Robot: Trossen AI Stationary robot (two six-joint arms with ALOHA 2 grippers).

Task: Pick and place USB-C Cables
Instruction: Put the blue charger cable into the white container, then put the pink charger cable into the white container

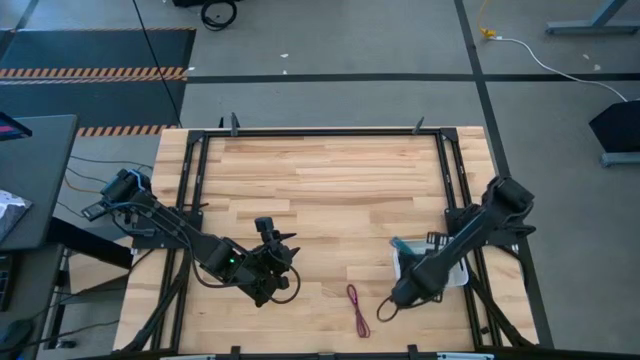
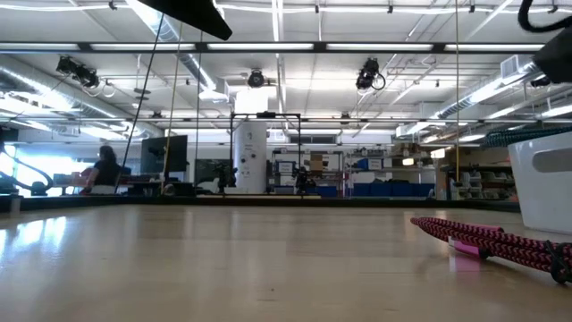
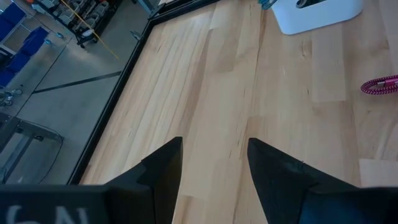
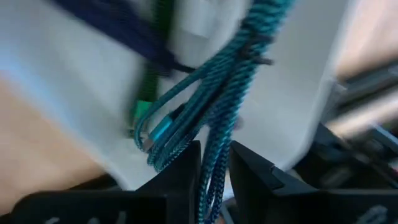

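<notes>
The high view shows the wooden table [image 1: 330, 190] with a white bin [image 1: 455, 272] near its right edge and a maroon cable [image 1: 356, 309] lying loose near the front edge, its long axis running roughly front to back. The right gripper [image 4: 214, 165] hangs over the bin, fingers closed on a teal cable [image 4: 211, 106] dangling above other bundles inside. The left gripper [image 3: 214, 165] waits open and empty, left of the maroon cable.
</notes>
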